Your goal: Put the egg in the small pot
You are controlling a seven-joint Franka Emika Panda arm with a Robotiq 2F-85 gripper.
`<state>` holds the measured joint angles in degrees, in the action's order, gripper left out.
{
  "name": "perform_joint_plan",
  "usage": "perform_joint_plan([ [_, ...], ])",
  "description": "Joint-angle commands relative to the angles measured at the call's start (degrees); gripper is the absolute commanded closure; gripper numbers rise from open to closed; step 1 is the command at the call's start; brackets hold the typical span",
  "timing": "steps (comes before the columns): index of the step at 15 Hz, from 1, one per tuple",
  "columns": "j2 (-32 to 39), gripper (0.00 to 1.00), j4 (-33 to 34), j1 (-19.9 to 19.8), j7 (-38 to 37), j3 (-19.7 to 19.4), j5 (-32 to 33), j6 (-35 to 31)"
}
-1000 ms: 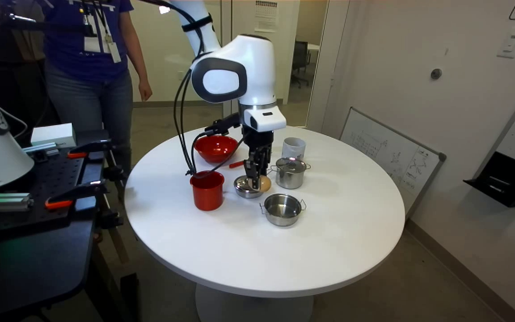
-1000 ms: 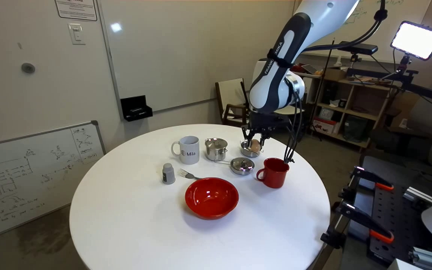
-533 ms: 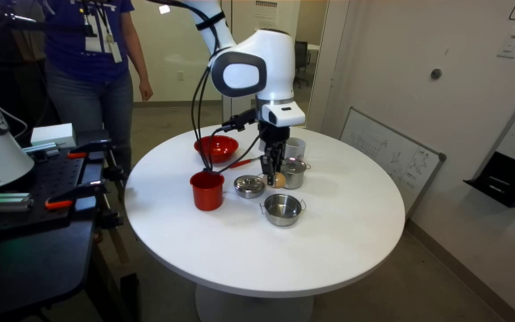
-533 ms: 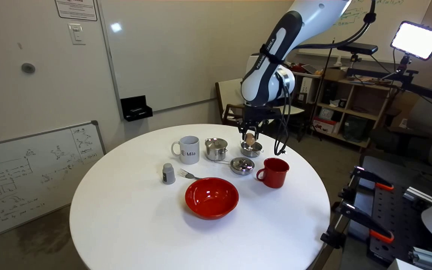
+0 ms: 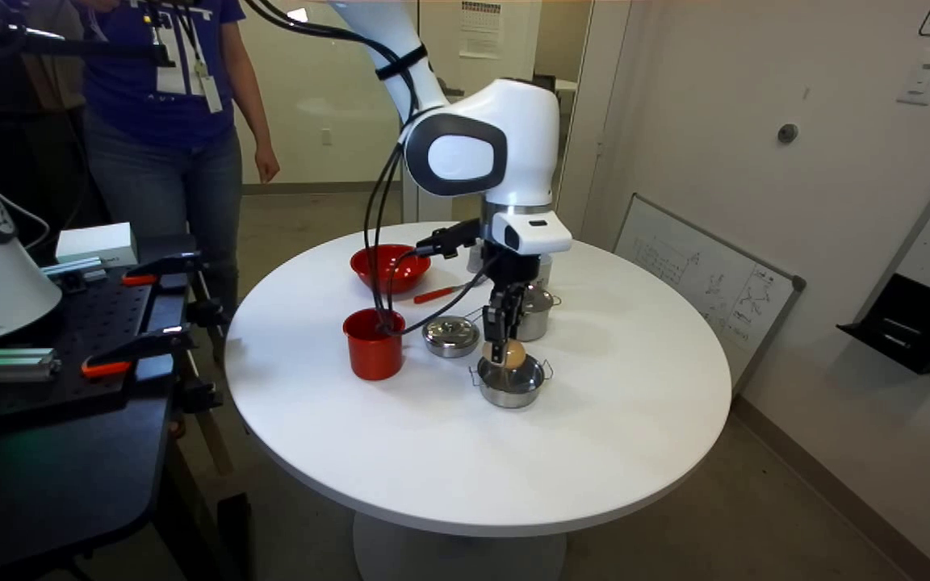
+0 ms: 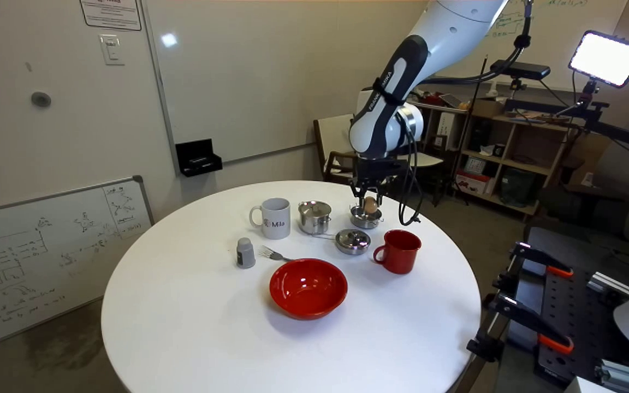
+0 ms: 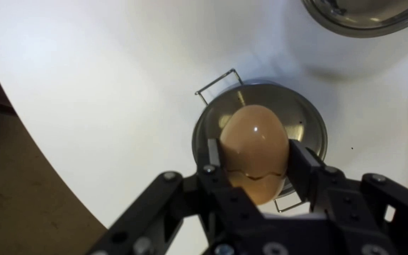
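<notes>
The egg (image 7: 255, 138) is tan-brown with a jagged line across it. It also shows in both exterior views (image 5: 511, 355) (image 6: 370, 205). My gripper (image 7: 253, 150) is shut on the egg, one finger on each side, and points down. The small pot (image 5: 511, 394) is a low, round steel vessel with two wire handles. In the wrist view the pot (image 7: 305, 122) lies right below the egg. In an exterior view the egg is at or just above the rim of the pot (image 6: 366, 222). Whether the egg touches the pot I cannot tell.
A shallow lidded steel dish (image 6: 352, 242) and a taller lidded steel pot (image 6: 314, 218) stand close by. A red cup (image 5: 374, 349), a red bowl (image 6: 308, 289), a white mug (image 6: 275, 219), a fork (image 6: 275, 254) and a grey shaker (image 6: 245, 254) share the round white table (image 5: 594, 452).
In an exterior view my gripper with the egg has moved right, from beside the lidded dish, to over the small pot. It rose, then came down closer to the pot's rim.
</notes>
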<state>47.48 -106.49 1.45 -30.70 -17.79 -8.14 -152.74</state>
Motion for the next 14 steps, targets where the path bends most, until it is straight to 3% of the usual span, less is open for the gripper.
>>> perform_joint_plan([
  [1,3.9,0.78,5.1,-0.7,-1.3,0.2,0.0,1.9],
  [9,7.8,0.78,8.6,-1.0,-3.1,-0.1,-0.2,2.5],
  [10,8.1,0.7,8.9,-1.1,-3.3,-0.1,-0.2,2.7],
  [11,8.2,0.32,9.1,-1.2,-3.4,0.0,-0.2,2.9],
  [14,8.3,0.21,9.5,-1.3,-3.7,-0.1,-0.1,3.2],
])
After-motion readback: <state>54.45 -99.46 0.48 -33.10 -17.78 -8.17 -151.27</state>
